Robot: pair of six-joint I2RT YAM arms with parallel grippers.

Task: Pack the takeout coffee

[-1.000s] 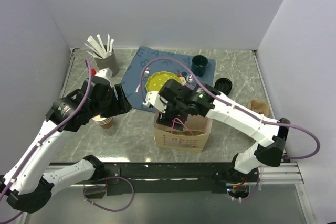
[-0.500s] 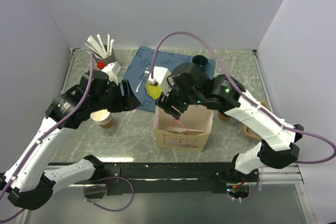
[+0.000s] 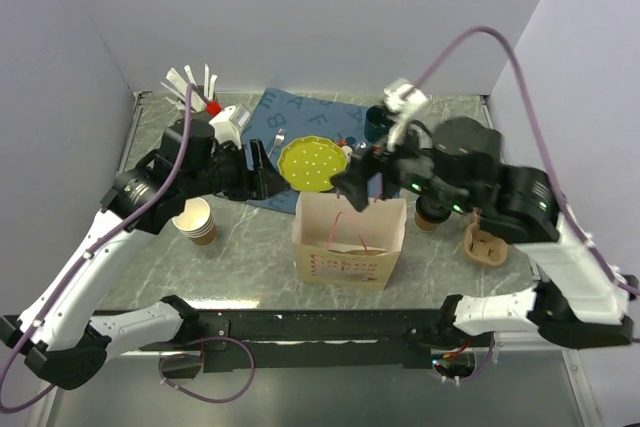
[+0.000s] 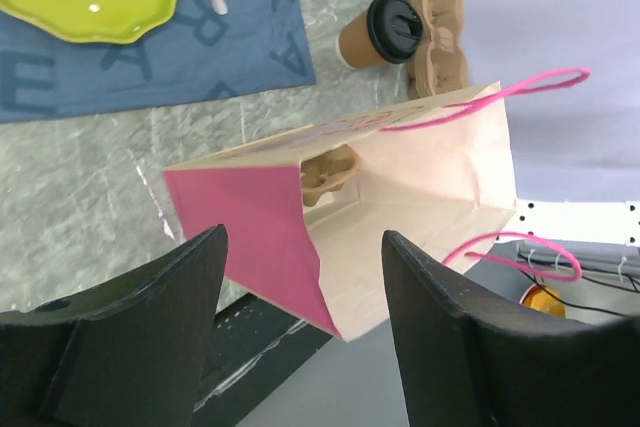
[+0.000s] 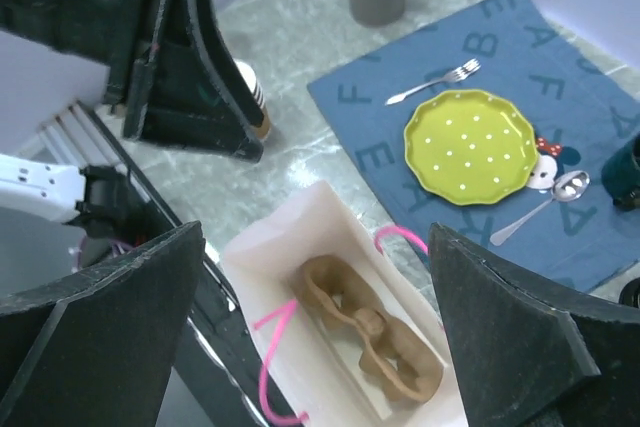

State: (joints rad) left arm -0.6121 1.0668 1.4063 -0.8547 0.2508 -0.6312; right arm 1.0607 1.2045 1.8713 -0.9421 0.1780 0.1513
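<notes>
Left gripper (image 3: 262, 171) and right gripper (image 3: 360, 185) both spread — takeout coffee (image 4: 395, 32) beside bag (image 3: 348, 245).

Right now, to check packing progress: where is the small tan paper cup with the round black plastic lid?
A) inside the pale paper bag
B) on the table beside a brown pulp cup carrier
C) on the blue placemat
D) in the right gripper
B: the lidded tan cup stands on the table next to a brown pulp carrier, outside the paper bag.
</notes>
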